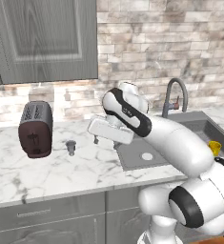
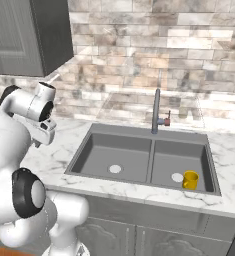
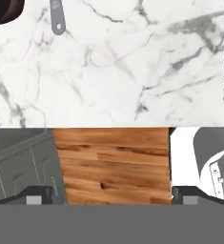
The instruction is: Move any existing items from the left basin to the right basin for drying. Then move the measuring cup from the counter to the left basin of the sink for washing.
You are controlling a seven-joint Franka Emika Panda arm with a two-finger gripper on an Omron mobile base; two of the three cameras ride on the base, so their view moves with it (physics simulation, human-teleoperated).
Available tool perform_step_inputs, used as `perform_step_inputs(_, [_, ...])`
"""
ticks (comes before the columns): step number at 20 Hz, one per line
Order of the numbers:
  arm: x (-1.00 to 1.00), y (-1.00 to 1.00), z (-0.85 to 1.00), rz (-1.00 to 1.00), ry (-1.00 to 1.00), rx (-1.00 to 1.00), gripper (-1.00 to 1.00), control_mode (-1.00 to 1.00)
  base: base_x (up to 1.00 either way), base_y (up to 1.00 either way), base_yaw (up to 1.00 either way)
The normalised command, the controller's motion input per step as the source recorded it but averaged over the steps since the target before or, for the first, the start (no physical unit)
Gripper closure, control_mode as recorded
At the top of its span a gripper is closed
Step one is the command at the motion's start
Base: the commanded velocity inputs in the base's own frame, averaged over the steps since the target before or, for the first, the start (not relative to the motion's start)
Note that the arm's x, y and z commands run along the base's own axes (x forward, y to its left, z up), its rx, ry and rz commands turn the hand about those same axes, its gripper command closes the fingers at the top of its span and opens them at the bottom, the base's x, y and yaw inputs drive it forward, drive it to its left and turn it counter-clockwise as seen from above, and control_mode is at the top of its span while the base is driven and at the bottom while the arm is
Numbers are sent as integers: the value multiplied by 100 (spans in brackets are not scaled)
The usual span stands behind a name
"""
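The end effector (image 1: 96, 139) hangs over the worktop (image 1: 46, 167), its tips wide apart and empty; the measuring cup (image 1: 71, 147) stands on the marble just to its left, beside the toaster (image 1: 35, 129); well to its right, the yellow mug (image 2: 190, 180) sits in the right basin (image 2: 181, 160).

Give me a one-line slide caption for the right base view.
Yellow mug sits in the right basin; left basin holds nothing; arm hangs left over the counter.
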Motion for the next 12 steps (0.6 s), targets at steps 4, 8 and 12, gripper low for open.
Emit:
perform_step_inputs(4, [38, 48, -12, -9, 5, -4, -100, -100, 0, 0, 0])
perform_step_inputs(8, [36, 23, -20, -5, 7, 0, -100, -100, 0, 0, 0])
perform_step_inputs(12, [42, 20, -43, -5, 6, 0, -100, -100, 0, 0, 0])
